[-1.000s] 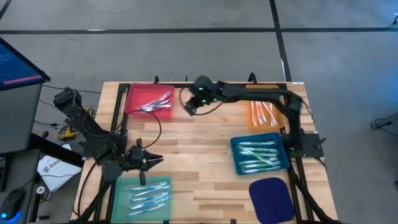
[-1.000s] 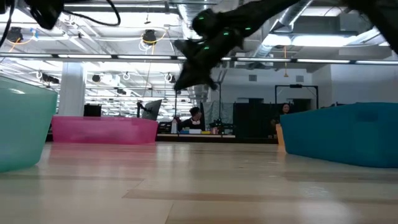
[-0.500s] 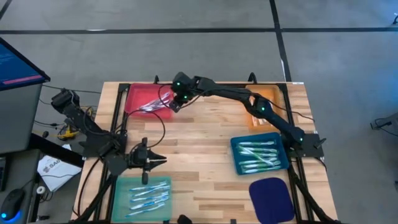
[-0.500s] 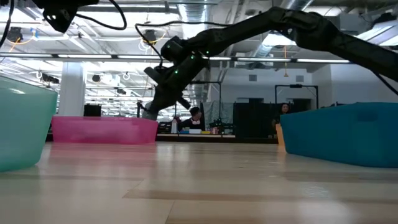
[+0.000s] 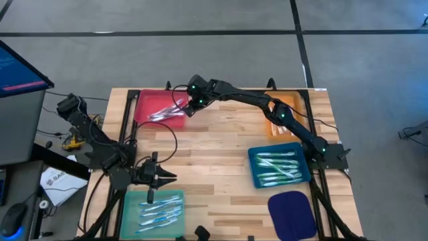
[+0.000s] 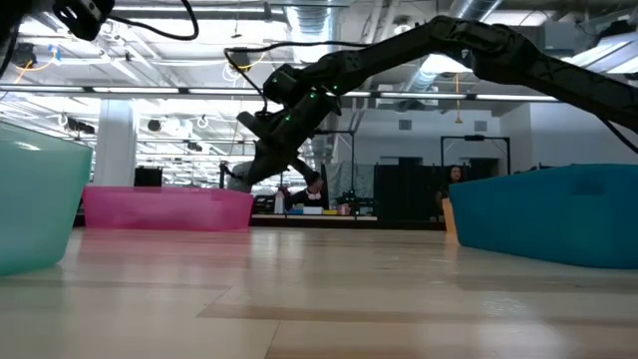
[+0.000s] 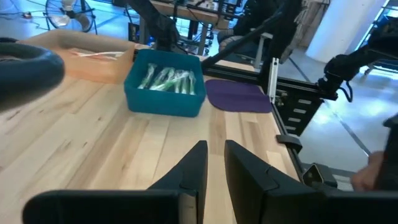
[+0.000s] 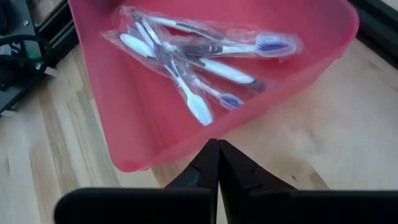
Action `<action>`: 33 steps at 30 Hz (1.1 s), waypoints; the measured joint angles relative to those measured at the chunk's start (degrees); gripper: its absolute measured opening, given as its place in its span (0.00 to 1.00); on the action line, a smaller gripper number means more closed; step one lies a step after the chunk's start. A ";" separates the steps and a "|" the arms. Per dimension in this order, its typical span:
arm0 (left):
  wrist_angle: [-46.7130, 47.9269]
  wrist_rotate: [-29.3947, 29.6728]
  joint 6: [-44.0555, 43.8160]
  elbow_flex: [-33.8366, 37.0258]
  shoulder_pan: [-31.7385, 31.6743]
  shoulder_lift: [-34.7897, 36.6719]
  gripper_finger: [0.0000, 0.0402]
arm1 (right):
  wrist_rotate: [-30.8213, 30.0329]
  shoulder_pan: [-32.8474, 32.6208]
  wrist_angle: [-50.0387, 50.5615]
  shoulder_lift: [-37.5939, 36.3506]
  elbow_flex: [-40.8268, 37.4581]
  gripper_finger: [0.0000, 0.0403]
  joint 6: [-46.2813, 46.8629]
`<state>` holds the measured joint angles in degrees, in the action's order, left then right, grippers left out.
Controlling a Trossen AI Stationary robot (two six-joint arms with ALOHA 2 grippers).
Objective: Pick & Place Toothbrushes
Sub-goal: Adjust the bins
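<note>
Several toothbrushes [image 8: 199,62] in clear wrappers lie in the pink tray [image 8: 134,155] at the far left of the table [image 5: 214,147]. My right gripper [image 8: 217,146] hangs shut and empty just above that tray's near right rim, slanting down; the low view shows it [image 6: 237,179] a little over the tray wall [image 6: 164,209]. More toothbrushes lie in the teal tray [image 5: 130,201] and the blue tray [image 5: 254,167]. My left gripper [image 7: 216,155] waits above the table beside the teal tray, a narrow gap between its fingers and nothing in it.
An orange tray [image 5: 273,127] sits at the far right under the right arm. A purple pad [image 5: 292,211] lies at the near right. Black cables loop beside the pink tray [image 5: 170,137]. Bare wood spreads across the table's middle.
My right arm has stretched out and carried its shut gripper toward the table's left edge and down, from beside the pink tray to just above the tray's near right rim. Most of the move came in the first half second.
</note>
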<state>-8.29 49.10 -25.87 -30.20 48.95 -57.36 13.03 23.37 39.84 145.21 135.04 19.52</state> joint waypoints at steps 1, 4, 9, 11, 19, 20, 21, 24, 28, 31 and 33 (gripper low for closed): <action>0.00 0.01 -0.03 0.00 0.13 0.00 0.12 | 0.05 0.16 -0.12 0.04 0.00 0.00 0.19; 0.06 0.83 0.08 0.00 0.15 0.00 0.12 | 0.44 0.78 -0.10 0.04 0.00 0.00 -0.07; 1.42 11.35 3.05 -0.07 -2.66 0.63 0.10 | -0.51 0.34 3.44 -2.00 -0.11 0.00 -4.14; 1.61 10.46 6.67 -0.62 -7.18 2.58 0.08 | -1.23 -0.86 4.48 -5.23 -0.11 0.00 -6.04; 10.46 -11.68 9.39 -1.29 -32.45 11.23 0.01 | -7.21 -6.10 9.72 -21.48 -8.19 0.00 -12.54; 12.34 -14.02 9.39 -1.29 -35.41 12.20 0.01 | -7.76 -6.72 9.37 -23.47 -11.49 0.00 -12.65; 13.57 -16.27 9.63 -1.29 -38.69 12.98 0.00 | -8.47 -7.41 7.33 -25.86 -14.96 0.00 -12.76; 15.93 -25.95 10.93 -1.33 -49.18 13.99 0.00 | -8.90 -9.16 -1.88 -35.98 -28.27 0.00 -12.61; 17.51 -40.70 13.35 -3.36 -63.64 9.21 0.00 | -8.91 -10.79 -20.26 -47.87 -49.17 0.00 -9.84; 18.65 -49.03 17.11 -7.13 -72.07 2.11 0.00 | -9.09 -11.26 -33.80 -56.07 -61.47 0.00 -6.99; 20.45 -52.50 20.08 -10.98 -76.09 -3.92 0.00 | -9.54 -11.41 -39.72 -60.49 -67.27 0.00 -6.15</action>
<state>12.15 -3.40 -5.79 -41.17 -27.14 -61.28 3.50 11.95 0.12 84.73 67.78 13.37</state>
